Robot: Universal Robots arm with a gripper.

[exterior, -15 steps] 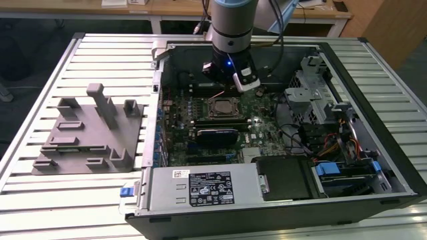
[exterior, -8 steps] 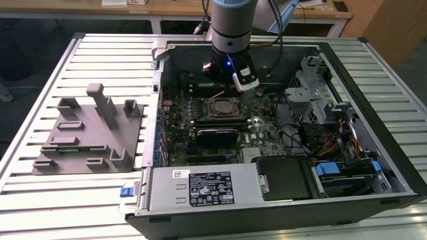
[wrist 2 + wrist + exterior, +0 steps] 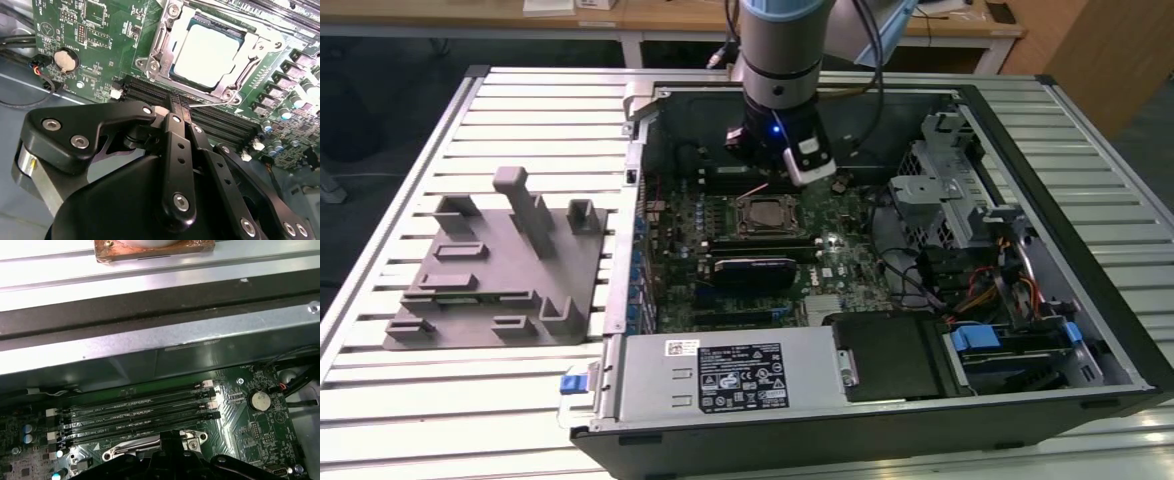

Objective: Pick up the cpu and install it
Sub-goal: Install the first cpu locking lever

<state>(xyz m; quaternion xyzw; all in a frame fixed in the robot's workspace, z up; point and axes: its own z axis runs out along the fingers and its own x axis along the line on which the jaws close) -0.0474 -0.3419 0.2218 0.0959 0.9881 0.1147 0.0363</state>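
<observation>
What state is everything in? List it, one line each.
cpu: seated in the motherboard socket.
pincer: shut, holding nothing.
memory slots: empty.
computer case: lying on its side, open.
coin cell: installed.

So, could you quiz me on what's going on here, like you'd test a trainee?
1. True or false: the cpu lies on the grey fixture block.
2. The jaws are: A wide open; B shut, holding nothing; C gripping a cable.
3. What round silver part sits on the motherboard near the memory slots?
Key: 1 false, it sits in the socket; 2 B; 3 the coin battery.
</observation>
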